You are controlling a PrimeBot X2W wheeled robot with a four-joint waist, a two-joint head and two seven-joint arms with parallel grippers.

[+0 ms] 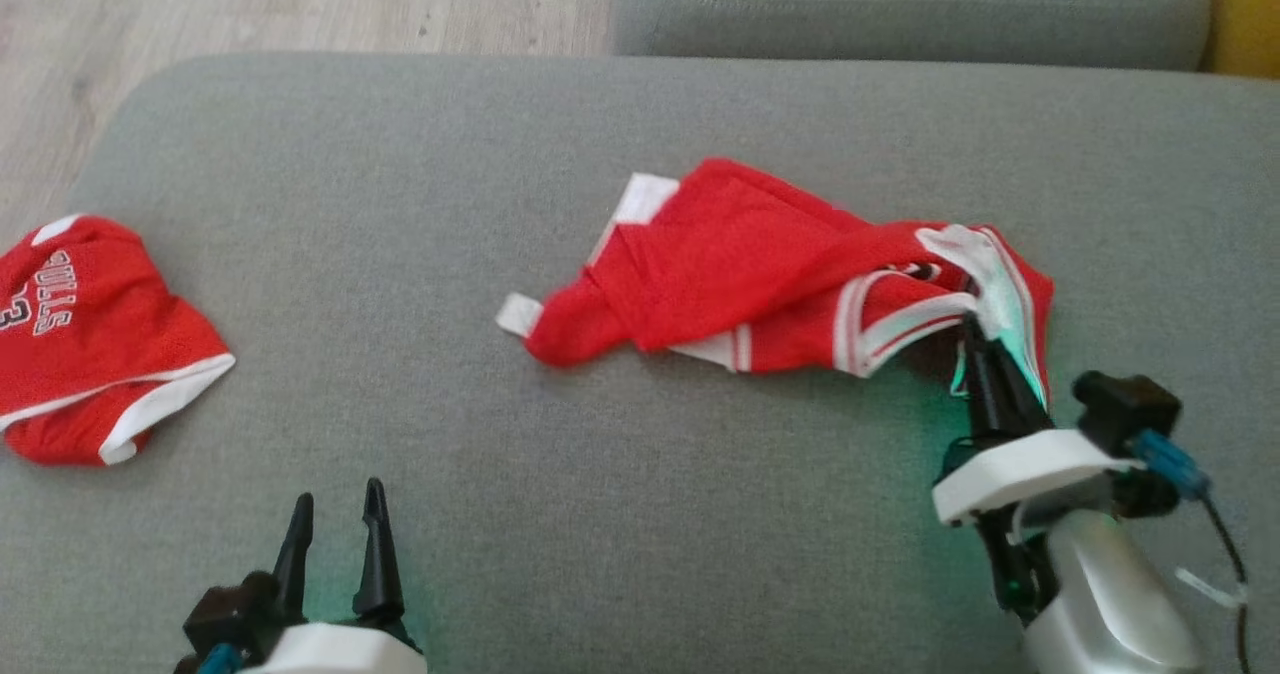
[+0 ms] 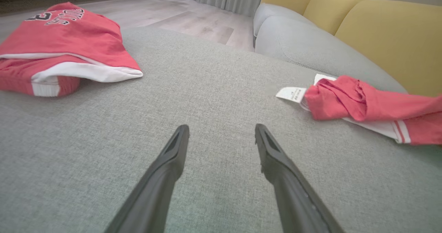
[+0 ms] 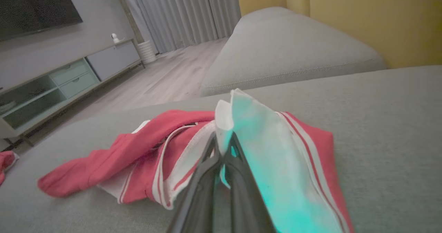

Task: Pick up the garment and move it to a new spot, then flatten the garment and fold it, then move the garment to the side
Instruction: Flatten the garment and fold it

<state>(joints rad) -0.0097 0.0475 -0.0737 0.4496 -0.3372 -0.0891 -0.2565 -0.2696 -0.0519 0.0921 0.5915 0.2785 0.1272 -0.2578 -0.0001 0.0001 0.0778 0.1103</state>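
"So, where is the garment?"

"The garment [image 1: 760, 274], red with white trim, lies crumpled on a grey sofa [image 1: 500, 474] seat, right of centre in the head view. A small white label [image 1: 518, 314] sticks out at its left end."

"What is the right gripper doing?"

"The right gripper [image 1: 970, 334] is at the garment's right end. In the right wrist view its two dark fingers [image 3: 241, 184] are pressed together, pinching a fold of the garment's white band. That fold stands up just above the fingertips, and a teal glow tints it. The rest of the cloth lies spread on the seat."

"And the left gripper?"

"The left gripper [image 1: 338, 494] sits at the lower left of the head view, well apart from the garment. Its jaws stand wide apart over bare grey fabric. Whether the tips touch the seat, I cannot tell."

"Is anything else on the seat?"

"A red jersey [image 1: 90, 334] with white edging and white lettering lies bunched at the seat's far left edge, well apart from both grippers. Beyond the seat there is another grey cushion [image 1: 900, 4], a yellow backrest [image 2: 380, 25] and a pale wood floor [image 1: 250, 4]."
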